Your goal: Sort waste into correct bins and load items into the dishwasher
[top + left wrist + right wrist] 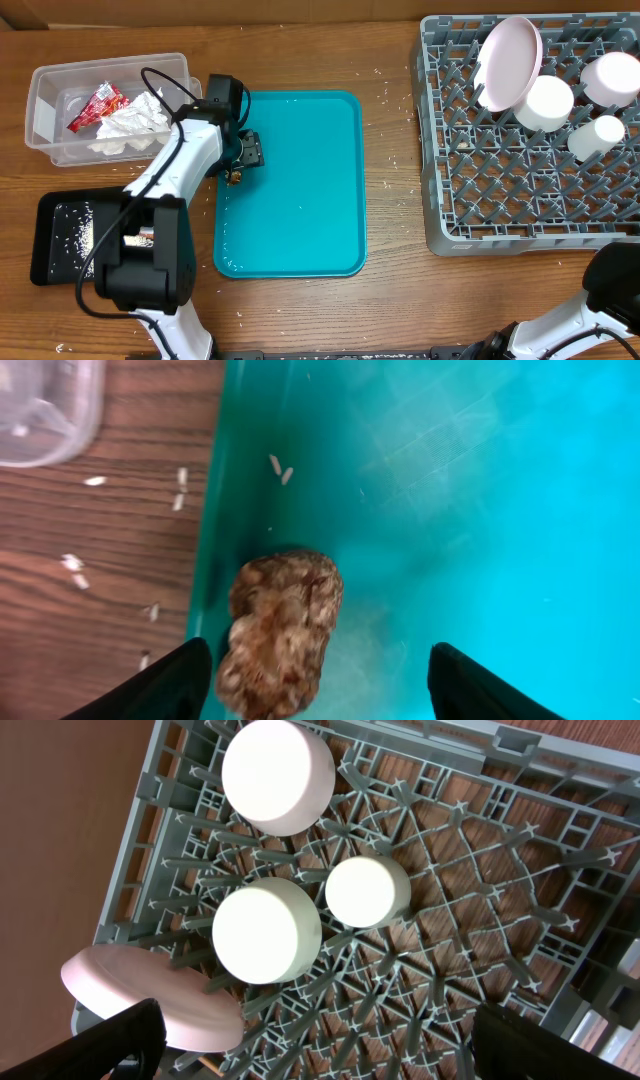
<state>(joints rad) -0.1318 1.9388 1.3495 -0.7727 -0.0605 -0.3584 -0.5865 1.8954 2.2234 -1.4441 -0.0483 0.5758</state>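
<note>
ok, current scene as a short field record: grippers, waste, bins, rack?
left gripper: open, straddling brown lumpy food scrap by the tub-side edge of flat teal tray
right gripper: open, empty, above grey pegged dish rack
clear plastic tub: red shiny wrapper, crumpled white napkin inside
shallow black tray: white rice grains inside
rack load: pale pink plate, two white bowls, small white cup

Food scrap: brown lumpy food scrap (282, 630) lying on the teal tray (480, 510), just inside its left rim.
Left gripper (322, 682): fingers spread wide, scrap between them, just beside the left one.
Rice: loose white rice grains (281, 468) on the tray and tabletop (100, 610).
Bin: clear tub (45, 410) corner, top left.
</note>
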